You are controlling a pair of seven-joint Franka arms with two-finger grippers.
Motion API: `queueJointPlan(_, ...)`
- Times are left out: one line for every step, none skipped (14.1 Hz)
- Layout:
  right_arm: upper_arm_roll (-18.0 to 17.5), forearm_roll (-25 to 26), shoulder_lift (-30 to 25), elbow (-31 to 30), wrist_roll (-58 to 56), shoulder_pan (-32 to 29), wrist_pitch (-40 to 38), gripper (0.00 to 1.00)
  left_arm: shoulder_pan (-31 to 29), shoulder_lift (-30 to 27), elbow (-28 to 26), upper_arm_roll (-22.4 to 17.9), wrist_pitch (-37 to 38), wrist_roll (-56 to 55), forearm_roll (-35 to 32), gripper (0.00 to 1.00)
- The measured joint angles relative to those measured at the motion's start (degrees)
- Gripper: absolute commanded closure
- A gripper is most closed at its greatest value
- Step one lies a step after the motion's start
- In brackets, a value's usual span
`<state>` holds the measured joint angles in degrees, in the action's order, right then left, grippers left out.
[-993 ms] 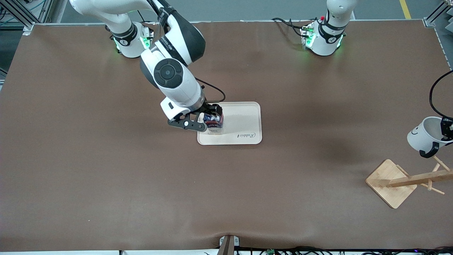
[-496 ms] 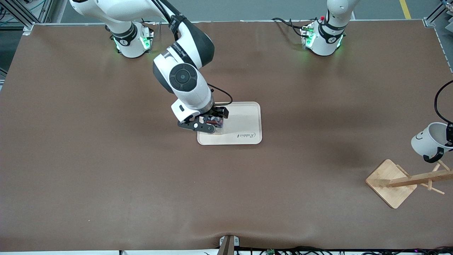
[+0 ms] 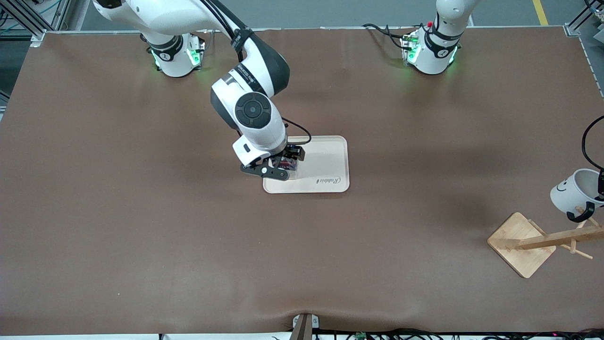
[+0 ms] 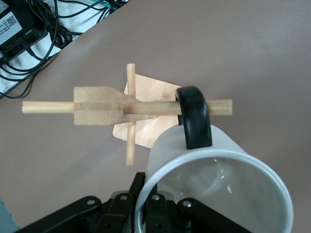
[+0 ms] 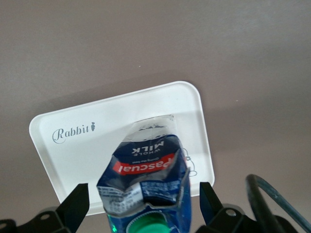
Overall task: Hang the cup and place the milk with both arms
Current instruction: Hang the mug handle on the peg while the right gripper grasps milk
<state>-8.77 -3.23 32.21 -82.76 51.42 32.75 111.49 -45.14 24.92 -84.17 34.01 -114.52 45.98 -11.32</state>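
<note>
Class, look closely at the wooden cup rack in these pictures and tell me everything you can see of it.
The cup rack looks like pale bare wood. It has a flat square base on the brown table at the left arm's end, a thick post, and thin round pegs crossing through it. The white cup, held by the left claw, has its black handle looped over one peg. Whether the handle rests on that peg I cannot tell. Nothing else touches the rack.

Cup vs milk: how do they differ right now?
The cup is white, round, and tilted in the air at the wooden rack; the milk is a blue carton standing on the tray. The left gripper clamps the cup; the right gripper stands open around the milk.
</note>
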Motion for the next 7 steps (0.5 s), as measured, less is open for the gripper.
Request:
queueJointPlan(0.0,0.0,0.4,0.0,0.1,0.3,0.5,0.0,0.0,0.3,0.3,0.0,0.0,0.1,0.0,0.5)
queueJointPlan(0.0,0.1,0.8,0.0,0.2,0.5,0.7,0.0,0.0,0.4,0.5,0.0,0.0,0.1,0.0,0.15)
queueJointPlan(0.0,0.2,1.1,0.0,0.2,0.6,0.8,0.0,0.0,0.4,0.6,0.0,0.0,0.0,0.3,0.0)
queueJointPlan(0.0,0.7,1.3,0.0,0.2,0.6,0.8,0.06,0.0,0.4,0.6,0.0,0.0,0.0,1.8,0.0)
queueJointPlan(0.0,1.5,1.4,0.0,0.2,0.6,0.8,0.13,0.0,0.4,0.7,0.0,0.0,-0.2,4.1,0.0)
queueJointPlan(0.0,2.3,1.5,0.0,0.2,0.6,0.7,0.32,0.0,0.4,0.9,0.0,0.0,-0.7,5.7,0.0)
queueJointPlan(0.0,2.8,1.6,-0.2,0.2,0.6,0.7,0.62,0.0,0.4,1.0,0.1,0.1,-1.5,6.4,0.0)
